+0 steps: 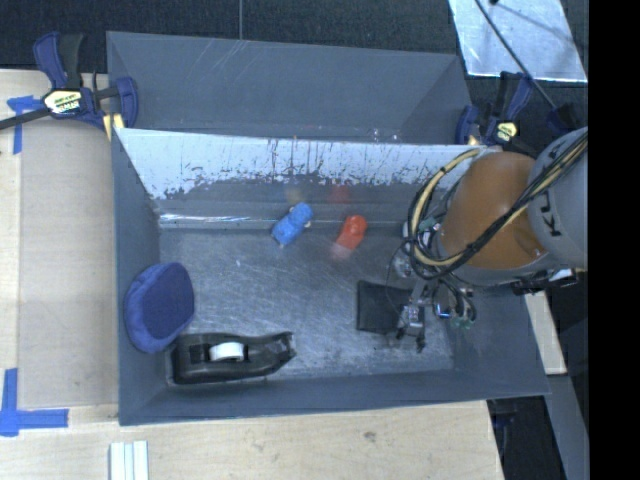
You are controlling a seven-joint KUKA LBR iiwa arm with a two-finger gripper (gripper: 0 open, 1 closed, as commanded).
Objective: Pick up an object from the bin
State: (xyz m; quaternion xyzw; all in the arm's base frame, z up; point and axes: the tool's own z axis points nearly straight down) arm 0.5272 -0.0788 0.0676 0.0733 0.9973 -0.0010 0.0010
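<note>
grey metal bin point(290, 88): contents, left to right.

1. dark blue rounded cap point(158, 305), by the left wall, towards the front.
2. black tape dispenser point(232, 356) with a white roll. it lies along the front wall, just right of the cap, long axis left to right.
3. small blue piece point(291, 225), near the back wall at centre, tilted.
4. small orange-red cylinder point(351, 231), just right of the blue piece and apart from it.
5. flat black square piece point(377, 308), on the right half of the floor, well apart from the others.
6. gripper point(412, 330), low over the floor at the right edge of the black piece. touching or just beside: cannot tell. open or closed: cannot tell. nothing is seen held.

judgement: the black piece is the nearest thing, immediately left of the gripper in this view. it lies flat, so a grip would likely need one of its edges.
</note>
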